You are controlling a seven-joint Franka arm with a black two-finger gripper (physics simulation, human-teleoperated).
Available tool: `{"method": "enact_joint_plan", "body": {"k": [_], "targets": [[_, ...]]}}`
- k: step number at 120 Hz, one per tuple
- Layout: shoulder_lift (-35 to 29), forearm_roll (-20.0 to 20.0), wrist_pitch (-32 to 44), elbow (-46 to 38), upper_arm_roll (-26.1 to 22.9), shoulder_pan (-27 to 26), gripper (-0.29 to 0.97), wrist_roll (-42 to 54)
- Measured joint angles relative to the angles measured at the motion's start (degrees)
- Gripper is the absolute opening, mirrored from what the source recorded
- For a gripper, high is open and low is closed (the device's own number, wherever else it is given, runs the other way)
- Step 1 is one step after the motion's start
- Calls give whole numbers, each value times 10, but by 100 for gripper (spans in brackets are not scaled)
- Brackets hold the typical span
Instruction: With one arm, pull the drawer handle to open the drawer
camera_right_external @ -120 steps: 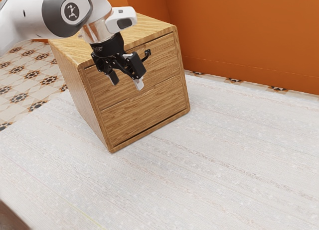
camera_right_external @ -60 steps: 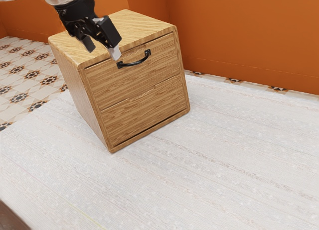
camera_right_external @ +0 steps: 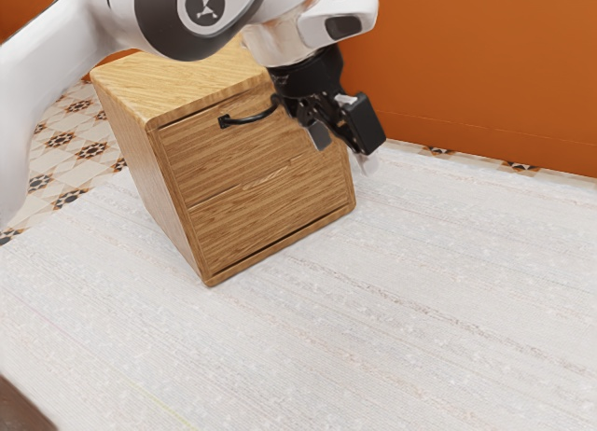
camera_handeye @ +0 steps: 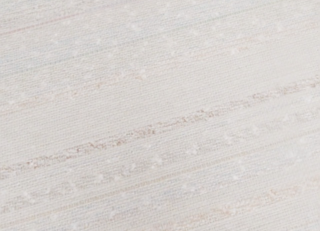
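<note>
Spread wide and gripping nothing: black two-finger end effector (camera_right_external: 343,147), by the right end of the curved black drawer handle (camera_right_external: 250,117), beside it rather than around it, fingers aimed down at the pale woven worktop (camera_handeye: 160,111). Open presumably to straddle the bar, yet too far toward the exterior view's right for that. Upper drawer (camera_right_external: 252,146) of the light wooden cabinet (camera_right_external: 266,216) shut, flush with the front

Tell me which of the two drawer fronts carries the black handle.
The upper drawer front: the black handle sits near its top edge. The lower drawer front is plain wood, with no handle showing.
</note>
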Motion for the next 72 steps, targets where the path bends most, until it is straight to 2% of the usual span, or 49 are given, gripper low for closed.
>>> {"method": "enact_joint_plan", "body": {"k": [44,62,72], "targets": [[17,-32,58,0,-52,-8,66,-45],[29,-26,103,-4,-51,-10,67,-64],[35,-3,130,-2,-49,-10,67,-73]]}}
